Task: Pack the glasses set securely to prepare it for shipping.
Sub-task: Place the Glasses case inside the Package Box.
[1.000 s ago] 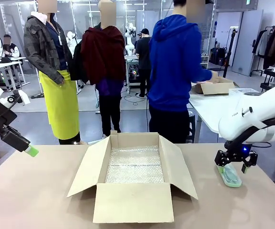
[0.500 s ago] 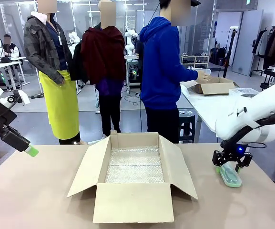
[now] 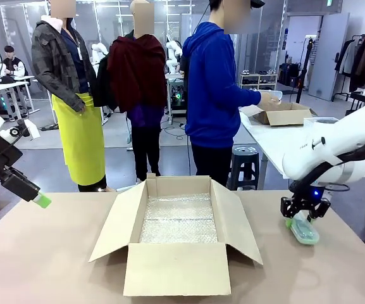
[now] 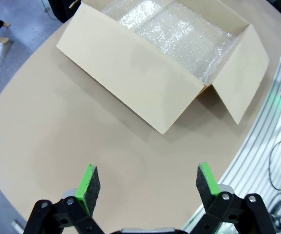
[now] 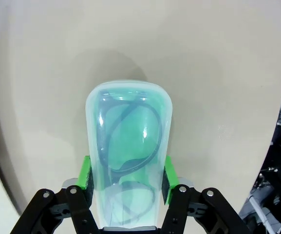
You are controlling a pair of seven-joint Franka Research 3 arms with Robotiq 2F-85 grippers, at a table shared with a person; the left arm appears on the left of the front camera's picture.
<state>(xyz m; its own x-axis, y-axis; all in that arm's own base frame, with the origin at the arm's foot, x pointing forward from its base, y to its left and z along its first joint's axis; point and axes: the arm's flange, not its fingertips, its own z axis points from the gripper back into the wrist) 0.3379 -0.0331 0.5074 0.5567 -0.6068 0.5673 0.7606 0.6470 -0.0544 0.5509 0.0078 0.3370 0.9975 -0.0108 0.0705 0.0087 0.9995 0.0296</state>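
Open cardboard box lined with bubble wrap in the middle of the table, left gripper spread wide over the left edge, right gripper pinching the mint-green glasses case low at the right side, person in blue beyond.

In the right wrist view, the near end of the pale mint-green, semi-clear glasses case runs off the bottom edge between the right gripper's pads, and the dark glasses inside blur there. From the front, that gripper covers the case's far end. The open brown cardboard box's near wall hides the closest strip of its bubble-wrap lining.
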